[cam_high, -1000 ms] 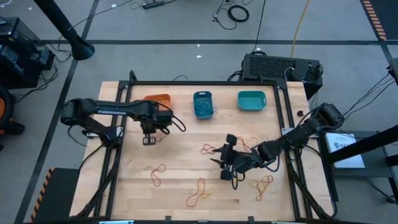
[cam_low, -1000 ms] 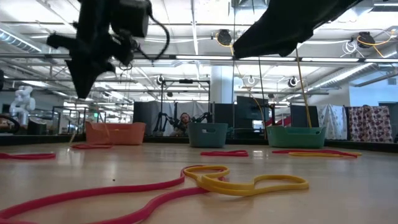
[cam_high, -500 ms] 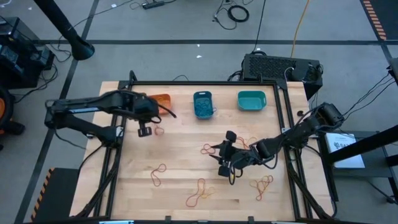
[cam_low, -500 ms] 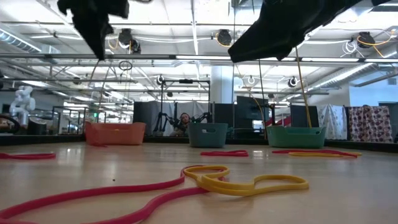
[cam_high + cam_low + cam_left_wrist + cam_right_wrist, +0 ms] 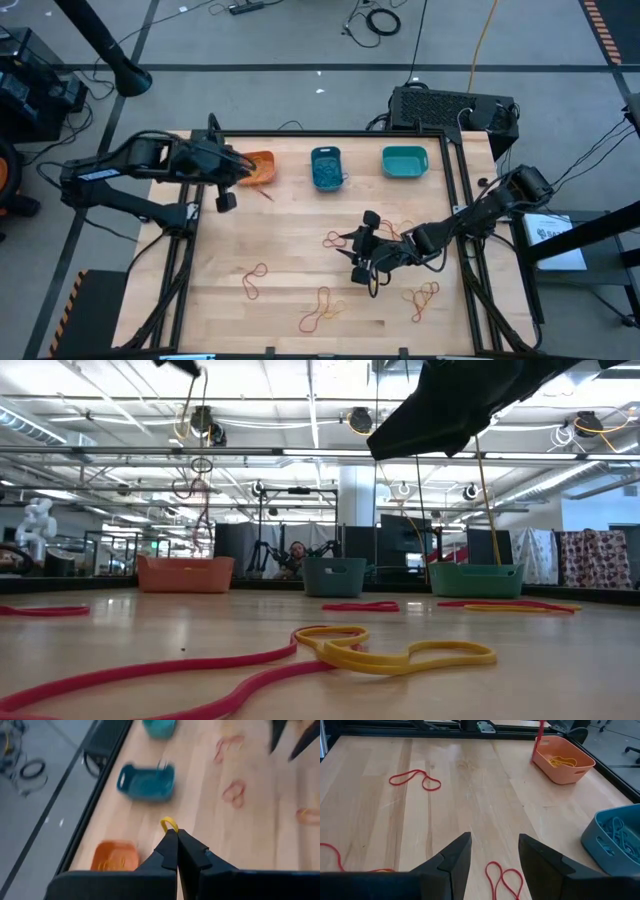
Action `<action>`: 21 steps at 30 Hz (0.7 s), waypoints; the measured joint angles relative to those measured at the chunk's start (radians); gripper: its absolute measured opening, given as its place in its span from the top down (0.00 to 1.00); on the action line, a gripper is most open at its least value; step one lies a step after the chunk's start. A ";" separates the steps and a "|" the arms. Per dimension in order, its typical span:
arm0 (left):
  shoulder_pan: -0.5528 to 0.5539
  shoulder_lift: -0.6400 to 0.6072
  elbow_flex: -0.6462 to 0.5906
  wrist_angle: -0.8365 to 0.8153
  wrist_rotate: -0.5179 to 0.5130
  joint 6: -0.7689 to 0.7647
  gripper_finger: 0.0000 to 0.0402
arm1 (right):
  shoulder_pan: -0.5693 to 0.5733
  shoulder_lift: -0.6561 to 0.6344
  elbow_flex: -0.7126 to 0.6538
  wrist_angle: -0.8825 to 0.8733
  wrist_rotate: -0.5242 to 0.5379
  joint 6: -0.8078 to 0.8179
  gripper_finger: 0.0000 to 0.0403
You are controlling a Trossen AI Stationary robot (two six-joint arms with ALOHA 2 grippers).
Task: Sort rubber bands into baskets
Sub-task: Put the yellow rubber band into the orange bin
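Since a second ago, left tool [image 5: 226, 200] swung from mid-bench toward the orange basket [image 5: 255, 166] at the far left edge, fingers pinched together on a yellow rubber band [image 5: 169, 823]. Best carried fully over the basket rim before releasing, since the band dangles and could catch the wall. Right tool [image 5: 364, 264] hovering mid-bench, fingers apart, above red bands [image 5: 415, 779]. Pale wooden bench [image 5: 290, 250], black-framed; blue basket [image 5: 327, 167] and teal basket [image 5: 404, 161] along the far edge; workshop with ceiling lights beyond.

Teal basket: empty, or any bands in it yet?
Empty. From above, the teal basket shows only its bare floor, while the blue basket holds blue bands.
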 joint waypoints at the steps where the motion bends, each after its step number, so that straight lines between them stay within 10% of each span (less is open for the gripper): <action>1: -0.007 -0.004 0.003 0.015 0.000 0.000 1.00 | 0.000 0.000 0.000 0.000 0.000 0.000 0.61; 21: -0.016 0.068 -0.205 -0.098 0.084 -0.111 1.00 | 0.000 0.000 0.000 0.001 0.000 0.000 0.61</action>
